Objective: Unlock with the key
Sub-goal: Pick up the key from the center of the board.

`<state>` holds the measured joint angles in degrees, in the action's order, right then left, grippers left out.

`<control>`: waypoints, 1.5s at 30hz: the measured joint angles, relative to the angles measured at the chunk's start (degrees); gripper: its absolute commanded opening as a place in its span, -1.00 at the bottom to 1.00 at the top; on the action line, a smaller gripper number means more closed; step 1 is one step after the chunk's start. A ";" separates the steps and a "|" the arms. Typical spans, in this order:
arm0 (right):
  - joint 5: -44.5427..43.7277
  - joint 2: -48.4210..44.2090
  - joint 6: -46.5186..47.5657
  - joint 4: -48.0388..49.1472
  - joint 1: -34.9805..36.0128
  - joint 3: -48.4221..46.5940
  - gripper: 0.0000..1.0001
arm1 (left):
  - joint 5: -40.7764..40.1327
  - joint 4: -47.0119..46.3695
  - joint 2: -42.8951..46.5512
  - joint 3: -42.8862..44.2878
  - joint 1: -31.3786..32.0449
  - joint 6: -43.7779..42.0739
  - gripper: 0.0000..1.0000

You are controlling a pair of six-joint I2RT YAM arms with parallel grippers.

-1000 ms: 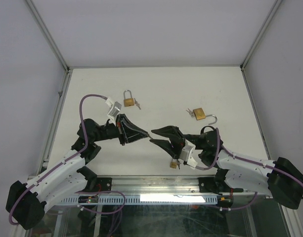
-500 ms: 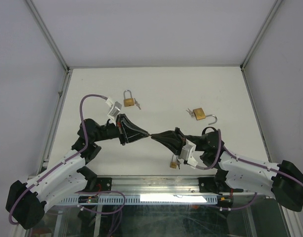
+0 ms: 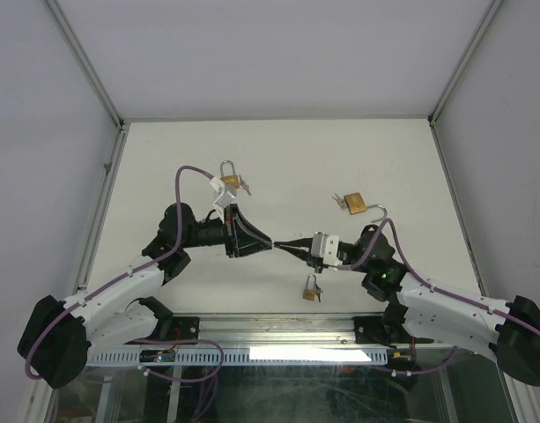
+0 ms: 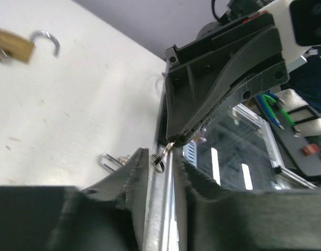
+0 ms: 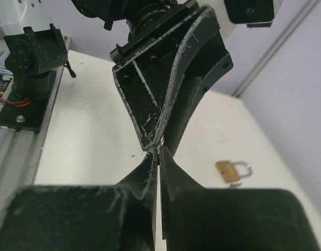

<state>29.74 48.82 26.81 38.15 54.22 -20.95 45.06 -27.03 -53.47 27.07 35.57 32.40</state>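
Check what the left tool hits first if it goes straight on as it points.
The right tool, almost at once: it faces the left tool tip to tip, the key between them.

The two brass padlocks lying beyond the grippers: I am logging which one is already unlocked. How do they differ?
The left brass padlock has its silver shackle closed into the body; the right brass padlock has its shackle swung open. The left one's shackle points toward the far wall; the right one's points right. Both lie flat on the white table.
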 measured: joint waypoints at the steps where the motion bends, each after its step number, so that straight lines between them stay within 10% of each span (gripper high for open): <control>1: -1.07 -0.11 -2.05 -1.42 0.02 0.00 -1.00 | 0.55 0.15 -1.73 0.02 0.11 -0.55 0.05; 4: -4.11 -0.15 -7.02 -4.09 0.11 1.25 -1.00 | 2.47 1.29 -7.02 0.57 0.48 -2.67 0.81; 10: -9.57 -0.79 -13.14 -7.85 -0.02 7.58 -1.00 | 5.60 3.89 -12.17 0.90 0.46 -9.18 0.88; 17: -10.27 2.32 -18.91 -9.81 -4.17 8.28 -1.00 | 5.29 12.31 -12.26 1.01 0.48 -29.68 0.13; 27: -7.04 9.22 -44.59 -14.69 -10.64 0.68 -1.00 | -0.17 20.70 -8.68 2.34 4.26 -58.58 0.36; 34: -6.62 10.14 -57.81 -18.01 -10.91 -2.29 -1.00 | -6.56 17.44 -8.02 1.86 7.32 -58.21 0.46; 45: -5.60 10.14 -63.10 -19.47 -10.91 -4.33 -1.00 | -14.01 10.05 -9.31 -0.31 10.58 -56.15 -0.27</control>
<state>24.14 58.96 -36.29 18.68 43.31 -25.28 31.05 -16.97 -62.78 26.76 46.15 -23.75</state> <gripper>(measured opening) 0.006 0.445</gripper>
